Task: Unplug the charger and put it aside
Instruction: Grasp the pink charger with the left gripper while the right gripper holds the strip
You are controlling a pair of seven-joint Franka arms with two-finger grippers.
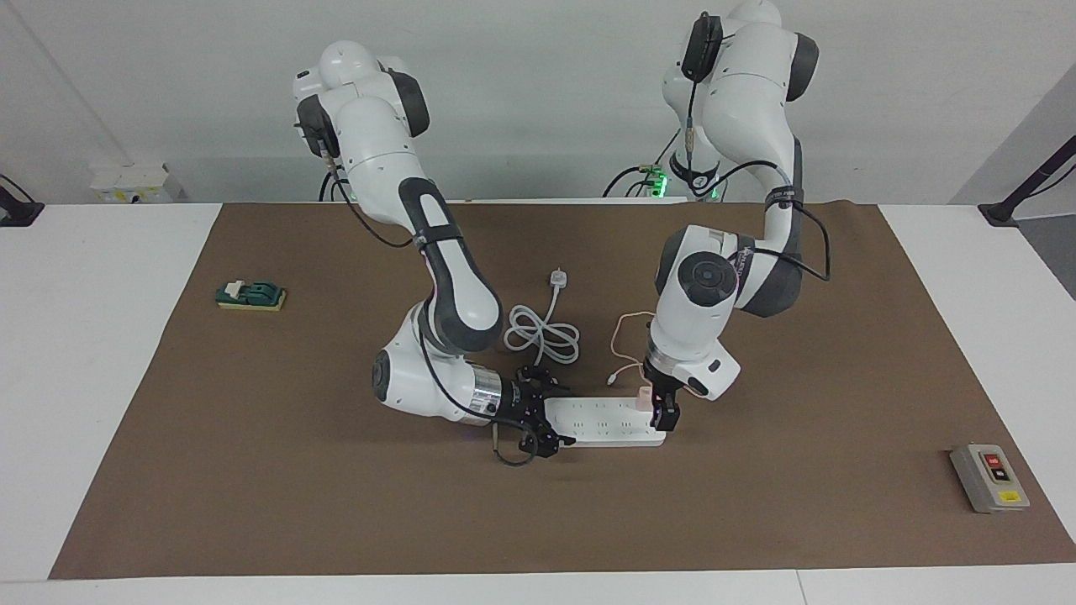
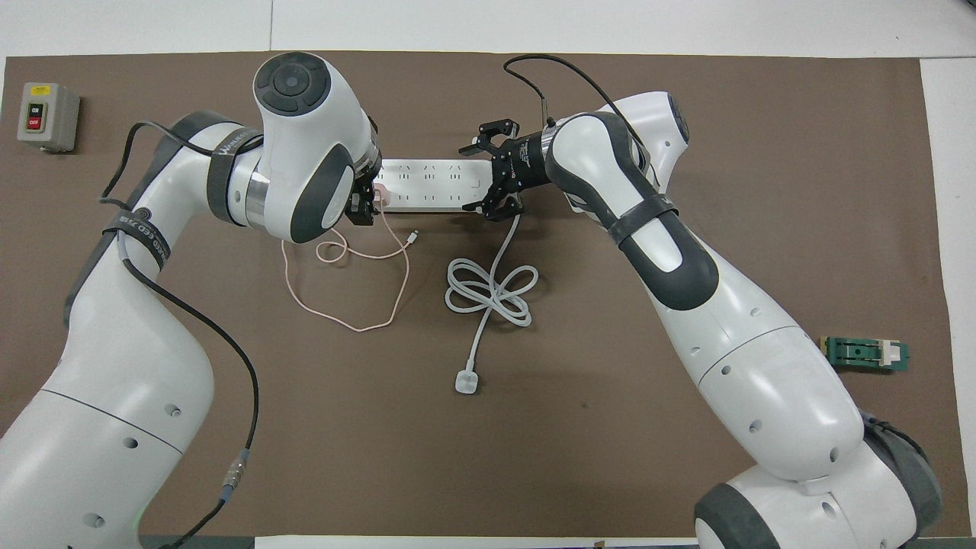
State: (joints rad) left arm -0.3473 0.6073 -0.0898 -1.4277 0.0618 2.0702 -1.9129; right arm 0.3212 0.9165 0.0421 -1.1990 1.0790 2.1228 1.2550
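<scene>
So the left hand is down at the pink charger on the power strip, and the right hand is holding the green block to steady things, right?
Not quite. In the facing view the right hand is at the power strip, not the green block. The left hand is indeed at the pink charger.

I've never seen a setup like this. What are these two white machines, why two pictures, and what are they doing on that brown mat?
They are two robot arms, each ending in a two-finger gripper. One picture faces them across the table; the other looks down from above their end. On the brown mat lies a white power strip. The right gripper straddles one end of it, fingers spread. The left gripper is down at the small pink charger plugged into the strip's other end. The charger's thin pink cable lies loose. A switch box sits apart.
</scene>
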